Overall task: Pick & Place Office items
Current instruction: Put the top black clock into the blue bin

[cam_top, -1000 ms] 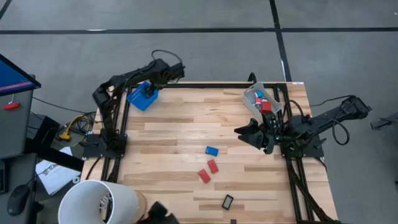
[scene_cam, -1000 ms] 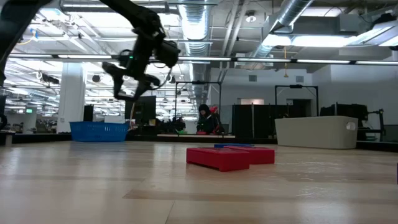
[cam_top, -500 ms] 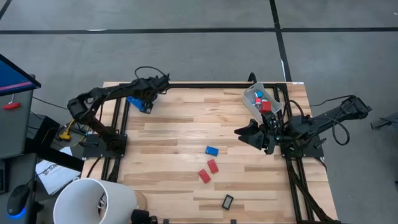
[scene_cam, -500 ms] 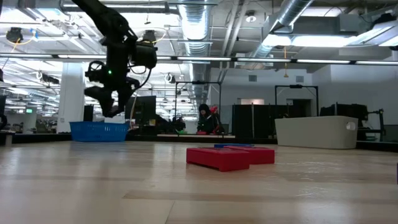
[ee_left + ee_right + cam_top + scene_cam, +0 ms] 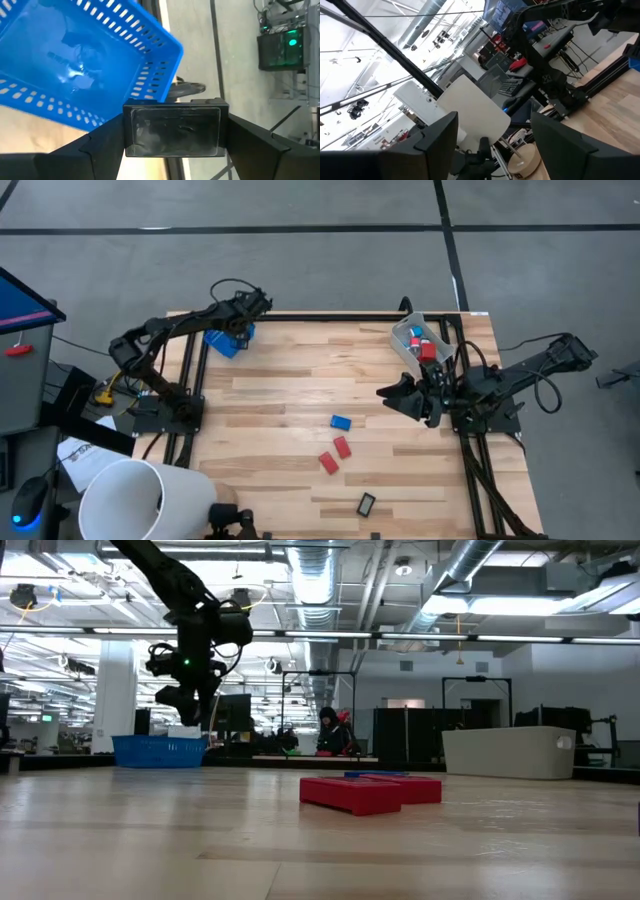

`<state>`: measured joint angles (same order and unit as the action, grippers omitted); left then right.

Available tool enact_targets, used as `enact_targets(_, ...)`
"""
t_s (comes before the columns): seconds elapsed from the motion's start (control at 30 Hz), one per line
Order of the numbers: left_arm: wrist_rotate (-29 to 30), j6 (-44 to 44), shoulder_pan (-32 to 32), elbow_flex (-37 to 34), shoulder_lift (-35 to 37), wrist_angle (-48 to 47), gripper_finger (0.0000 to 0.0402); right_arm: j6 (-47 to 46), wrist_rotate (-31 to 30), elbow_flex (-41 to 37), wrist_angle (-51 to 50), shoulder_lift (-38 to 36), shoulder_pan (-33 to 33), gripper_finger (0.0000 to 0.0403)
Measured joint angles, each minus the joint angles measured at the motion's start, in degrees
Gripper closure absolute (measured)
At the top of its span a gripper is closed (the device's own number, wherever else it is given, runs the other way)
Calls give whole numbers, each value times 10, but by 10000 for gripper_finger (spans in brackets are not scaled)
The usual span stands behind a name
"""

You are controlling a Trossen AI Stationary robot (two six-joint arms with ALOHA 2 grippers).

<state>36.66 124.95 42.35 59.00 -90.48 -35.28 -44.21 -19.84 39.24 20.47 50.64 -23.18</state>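
Nearest the bench's (image 5: 270,395) front edge lies a black rectangle with a light face (image 5: 366,503), alone on the wood. A little farther in sit two red blocks (image 5: 335,454), just beside each other, and beyond them a blue block (image 5: 341,422). From table height the red blocks (image 5: 368,792) fill the middle of the view.

To the right, the right claw (image 5: 388,393) is held high over the bench, pointing toward the middle, its dark fingers (image 5: 437,137) standing apart with nothing between them. Just behind that arm, at the far right corner, the clear grey bin (image 5: 412,350) holds red, blue and white pieces.

At the far left corner the left claw (image 5: 243,330) hovers above the blue tray (image 5: 223,343), gripping a black rectangle with a light face (image 5: 175,129) between its fingers (image 5: 100,142). The tray's (image 5: 90,60) inside shows below it.
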Motion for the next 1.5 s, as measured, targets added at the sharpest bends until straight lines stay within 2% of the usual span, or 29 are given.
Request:
enact_targets(0.17, 2, 0, -11, 0, -1, -17, 115, 0, 1, 0, -4, 0, -5, 158)
enact_targets(0.33, 21, 39, -29, 0, 1, -49, 115, 1, 1, 0, -7, 0, -5, 158)
enact_targets(0.6, 60, 40, -31, 0, 1, -59, 115, 2, 3, 0, -7, 0, -5, 158)
enact_targets(0.83, 152, 42, -45, 0, 3, -74, 115, -3, 4, 0, -7, 0, -5, 158)
enact_targets(1.1, 202, 43, -45, 0, 12, -89, 114, -9, 11, 0, -7, 0, -5, 158)
enact_targets(1.5, 237, -10, -47, 0, 27, -92, 65, -9, 20, 0, -10, 0, -1, 158)
